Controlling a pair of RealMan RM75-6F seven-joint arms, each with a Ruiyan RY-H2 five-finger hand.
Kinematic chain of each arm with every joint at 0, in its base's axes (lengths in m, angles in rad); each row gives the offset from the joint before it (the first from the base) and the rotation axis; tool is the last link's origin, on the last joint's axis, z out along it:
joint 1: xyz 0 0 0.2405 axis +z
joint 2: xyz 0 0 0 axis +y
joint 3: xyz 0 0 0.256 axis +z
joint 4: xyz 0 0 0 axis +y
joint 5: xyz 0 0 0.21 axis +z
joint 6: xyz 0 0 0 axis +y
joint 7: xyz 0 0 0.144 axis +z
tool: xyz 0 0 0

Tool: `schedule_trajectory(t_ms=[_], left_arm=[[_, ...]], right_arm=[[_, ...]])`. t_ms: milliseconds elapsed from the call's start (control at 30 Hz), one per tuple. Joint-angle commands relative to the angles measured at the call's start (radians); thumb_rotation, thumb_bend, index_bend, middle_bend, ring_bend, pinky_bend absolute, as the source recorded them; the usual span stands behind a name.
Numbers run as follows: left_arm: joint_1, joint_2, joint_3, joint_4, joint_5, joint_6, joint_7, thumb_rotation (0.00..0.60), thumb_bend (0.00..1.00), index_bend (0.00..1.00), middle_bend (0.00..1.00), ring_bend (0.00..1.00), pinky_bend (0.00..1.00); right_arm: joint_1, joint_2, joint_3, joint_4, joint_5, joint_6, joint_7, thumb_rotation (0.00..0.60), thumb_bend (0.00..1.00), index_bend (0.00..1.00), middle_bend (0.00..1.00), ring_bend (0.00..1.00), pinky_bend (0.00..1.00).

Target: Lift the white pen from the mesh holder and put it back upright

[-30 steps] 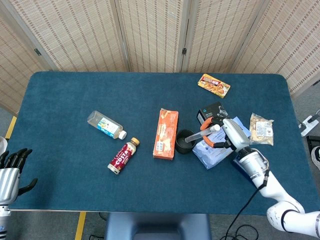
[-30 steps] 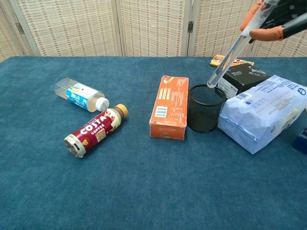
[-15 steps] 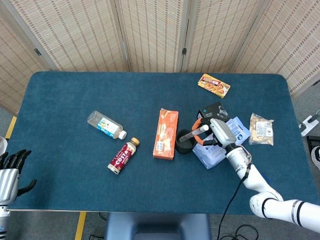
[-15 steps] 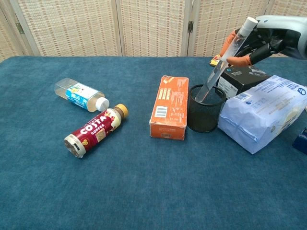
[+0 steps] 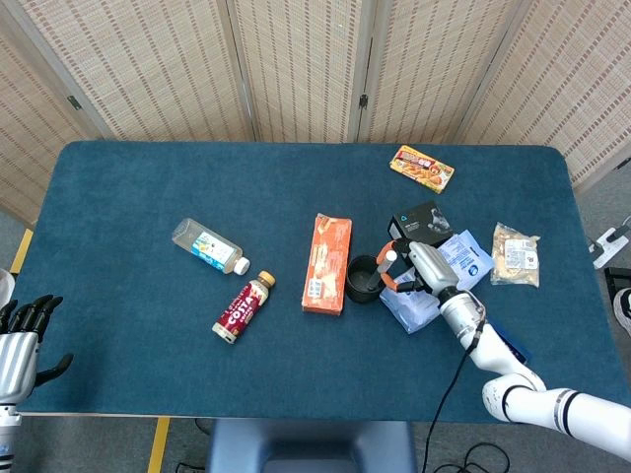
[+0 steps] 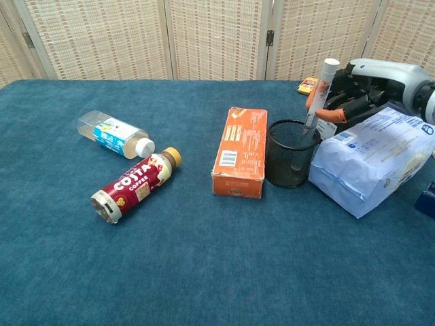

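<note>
mesh holder (image 6: 291,163) hemmed by orange box (image 6: 240,151), blue bag (image 6: 376,167), front side free

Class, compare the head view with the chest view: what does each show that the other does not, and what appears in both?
Only the head view shows the left hand, idle at the table's near-left corner, and the snack bag. Only the chest view shows the white pen standing nearly upright with its lower end inside the mesh holder. Both show the right hand with its fingers around the pen, the orange box and the two bottles.

The right hand (image 6: 353,92) has its fingers around the white pen (image 6: 318,95), which stands (nearly upright) inside the mesh holder (image 6: 290,163).
</note>
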Motion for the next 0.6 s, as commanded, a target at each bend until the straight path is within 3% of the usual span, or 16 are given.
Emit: schedule_trajectory(t_ms=[33,167,367,600], left_arm=[[-0.001,-0.002,0.0,0.001,0.0,0.0,0.0,0.6,0.25,0.18,0.18,0.19,0.12],[-0.003,-0.003,-0.002,0.003,0.002,0.0,-0.001,0.6,0.25,0.18,0.18,0.19,0.12],[-0.003,-0.002,-0.005,0.006,0.003,0.004,-0.008,0.6,0.25,0.18,0.18,0.19,0.12],[-0.007,-0.006,-0.01,0.003,0.008,0.01,-0.003,0.6,0.25,0.18,0.18,0.19,0.12]], right_arm=[[-0.007,0.022,0.0,-0.011,-0.029,0.005,0.018,0.6,0.32,0.12,0.21,0.09,0.16],[-0.027,0.065,-0.001,-0.038,-0.067,0.037,0.029,0.6,0.31,0.01,0.16,0.06,0.15],[-0.103,0.182,-0.013,-0.11,-0.146,0.175,-0.017,0.6,0.31,0.0,0.14,0.05,0.14],[-0.231,0.302,-0.072,-0.162,-0.193,0.363,-0.239,0.6,0.31,0.0,0.15,0.05,0.14]])
